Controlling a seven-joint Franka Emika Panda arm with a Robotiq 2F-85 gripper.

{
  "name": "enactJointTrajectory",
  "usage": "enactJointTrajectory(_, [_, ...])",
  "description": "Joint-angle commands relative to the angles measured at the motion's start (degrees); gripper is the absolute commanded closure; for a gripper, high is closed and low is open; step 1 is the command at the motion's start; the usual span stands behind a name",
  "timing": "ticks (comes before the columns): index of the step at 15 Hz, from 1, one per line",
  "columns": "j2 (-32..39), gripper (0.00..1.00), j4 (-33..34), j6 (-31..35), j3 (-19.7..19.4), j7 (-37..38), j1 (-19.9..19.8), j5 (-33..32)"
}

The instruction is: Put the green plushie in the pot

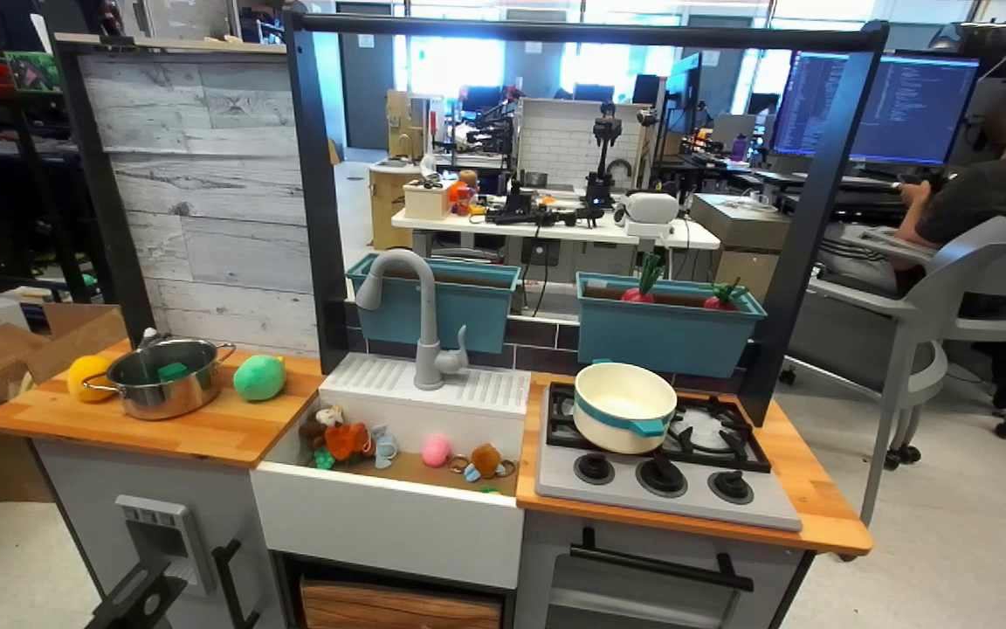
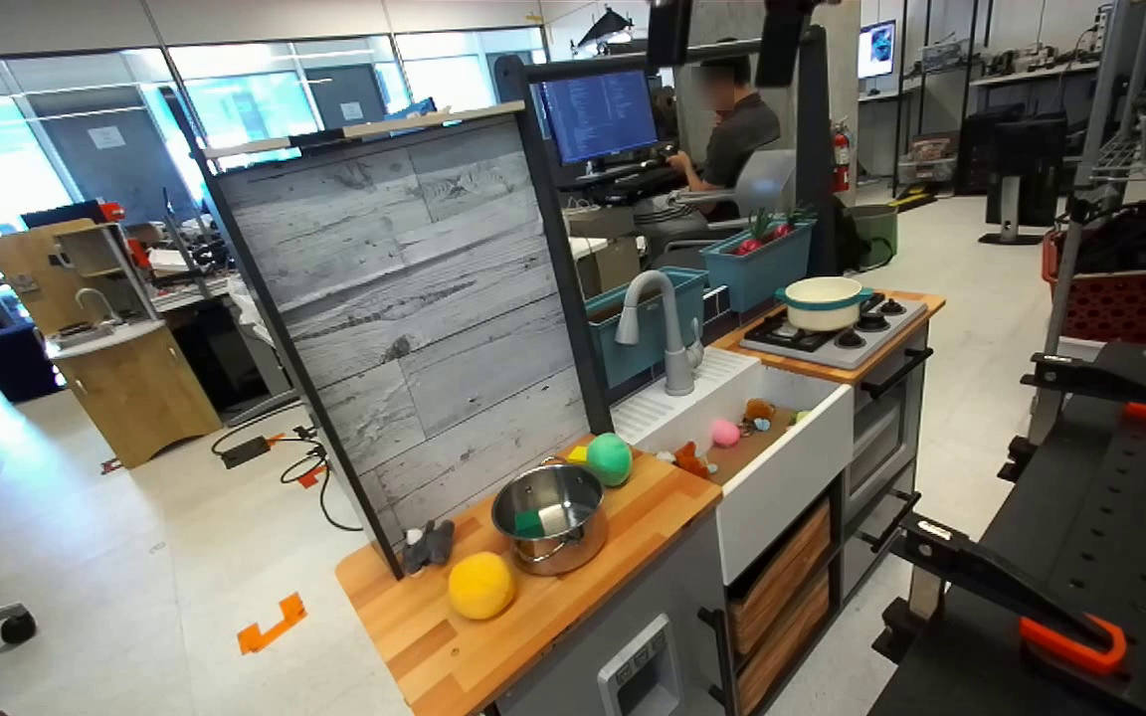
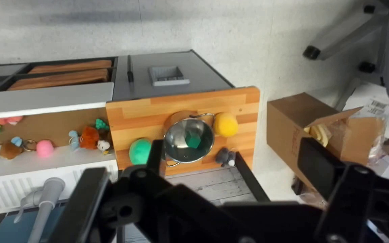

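The green plushie [image 1: 259, 377] lies on the wooden counter between the pot and the sink. It also shows in an exterior view [image 2: 609, 459] and in the wrist view [image 3: 138, 151]. The silver metal pot [image 1: 184, 400] stands upright beside it, apart from it in the wrist view; the pot [image 2: 573, 552] also shows there [image 3: 176, 148]. A dark green block [image 3: 192, 140] lies inside the pot. My gripper [image 3: 233, 152] is open and empty, high above the counter. Its fingertips also show at the top edge of an exterior view [image 2: 722, 65].
A yellow ball [image 3: 225, 124] touches the pot's handle side. A grey toy [image 2: 429, 545] lies by the panel post. The sink [image 1: 389, 515] holds several small toys under a grey faucet [image 1: 427, 323]. A white-and-teal pan [image 1: 625, 406] stands on the stove. A wood-look panel [image 2: 414, 318] rises behind the counter.
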Motion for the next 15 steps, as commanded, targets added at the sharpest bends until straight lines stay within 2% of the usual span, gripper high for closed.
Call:
enactJointTrajectory(1, [11.18,0.0,6.05,8.57,-1.77,-0.51,-1.56,-1.71])
enactJointTrajectory(4, [19.83,0.0,10.91,16.77,-2.75,1.31,-2.67,-3.5])
enactJointTrajectory(7, [28.27,0.0,17.09,21.21,-4.02,2.62,-3.31,-4.65])
enactJointTrajectory(15, [47.33,0.0,37.09,18.75,-7.18,7.5,-2.75,-5.79])
